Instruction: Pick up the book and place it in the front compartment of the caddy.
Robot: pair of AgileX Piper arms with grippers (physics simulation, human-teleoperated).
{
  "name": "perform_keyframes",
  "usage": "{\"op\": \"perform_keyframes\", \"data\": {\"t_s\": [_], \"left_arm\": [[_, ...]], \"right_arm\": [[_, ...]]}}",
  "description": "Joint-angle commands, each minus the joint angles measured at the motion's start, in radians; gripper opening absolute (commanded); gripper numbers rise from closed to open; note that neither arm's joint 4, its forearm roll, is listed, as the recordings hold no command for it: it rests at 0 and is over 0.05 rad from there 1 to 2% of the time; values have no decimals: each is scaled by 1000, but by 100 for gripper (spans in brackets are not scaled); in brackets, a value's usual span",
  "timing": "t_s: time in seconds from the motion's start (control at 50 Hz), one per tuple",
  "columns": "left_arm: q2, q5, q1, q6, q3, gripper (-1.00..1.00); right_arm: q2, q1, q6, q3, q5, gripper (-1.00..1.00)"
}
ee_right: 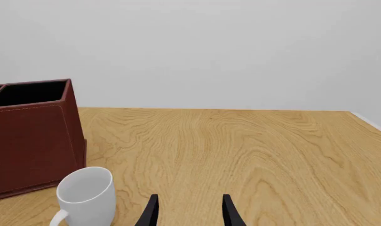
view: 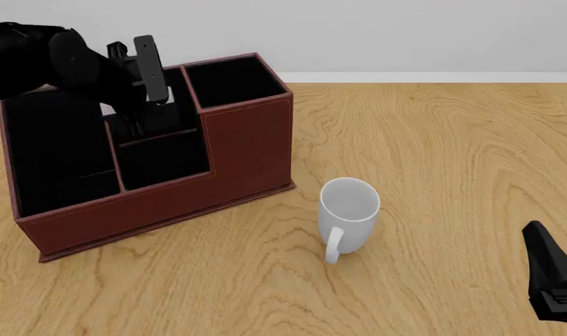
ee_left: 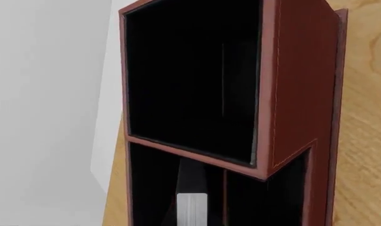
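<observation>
The table [view: 433,210] carries the caddy [view: 236,168] at its left. The left gripper [view: 138,126] hangs over the caddy's middle cells; whether it grips cannot be told. The mug [view: 347,213] stands near the caddy. The right gripper [ee_right: 188,213] is open. The book [ee_left: 192,197] stands inside a caddy cell.

- The left arm [view: 40,66] is black. It reaches in from the left side, up high.
- The left gripper [view: 143,115] points down. It is hard to see if its fingers are apart or together.
- The right gripper [ee_right: 189,212] sits low at the right side. Its two fingers [ee_right: 231,214] are apart, with nothing between them.
</observation>
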Motion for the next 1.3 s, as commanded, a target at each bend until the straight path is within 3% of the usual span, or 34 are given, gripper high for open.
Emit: {"op": "perform_keyframes", "data": {"t_s": [0.02, 0.86, 0.88, 1.3], "left_arm": [[20, -25, 11, 16, -26, -100], [153, -98, 23, 14, -37, -100], [152, -114, 26, 29, -24, 100], [136, -300, 37, 144, 22, 100]], "right_arm": [[0, 0, 0, 0, 0, 100], [0, 0, 0, 0, 0, 100], [0, 0, 0, 0, 0, 100], [0, 0, 0, 0, 0, 100]]}}
